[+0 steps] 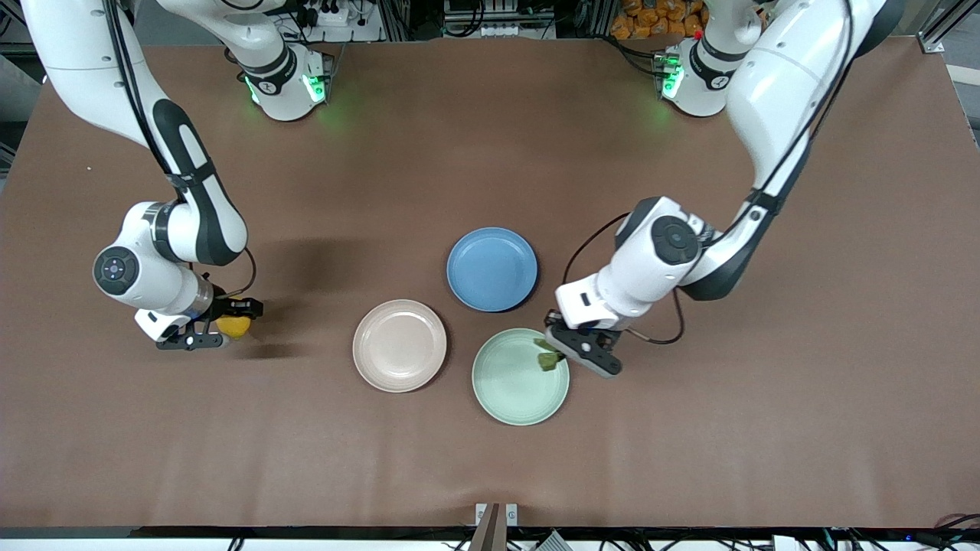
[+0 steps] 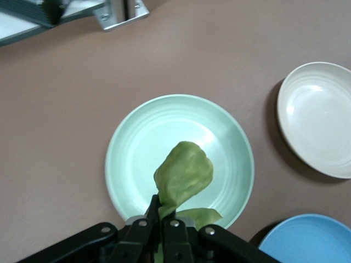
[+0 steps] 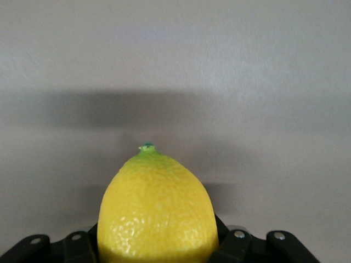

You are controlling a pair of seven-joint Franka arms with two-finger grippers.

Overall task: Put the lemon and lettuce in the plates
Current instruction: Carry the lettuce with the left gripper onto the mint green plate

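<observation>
My left gripper (image 1: pixel 553 348) is shut on the green lettuce (image 1: pixel 547 360) and holds it over the rim of the mint green plate (image 1: pixel 509 386). In the left wrist view the lettuce (image 2: pixel 184 175) hangs from the shut jaws over the mint plate (image 2: pixel 137 148). My right gripper (image 1: pixel 230 325) is shut on the yellow lemon (image 1: pixel 234 327) just above the table, toward the right arm's end. The lemon (image 3: pixel 156 208) fills the right wrist view between the fingers. The pinkish-beige plate (image 1: pixel 399 345) is empty, beside the mint plate, and also shows in the left wrist view (image 2: pixel 318 123).
A blue plate (image 1: pixel 491 268) lies farther from the front camera than the two task plates, between them; it also shows in the left wrist view (image 2: pixel 310 241). The brown table (image 1: pixel 490 459) stretches bare around the plates.
</observation>
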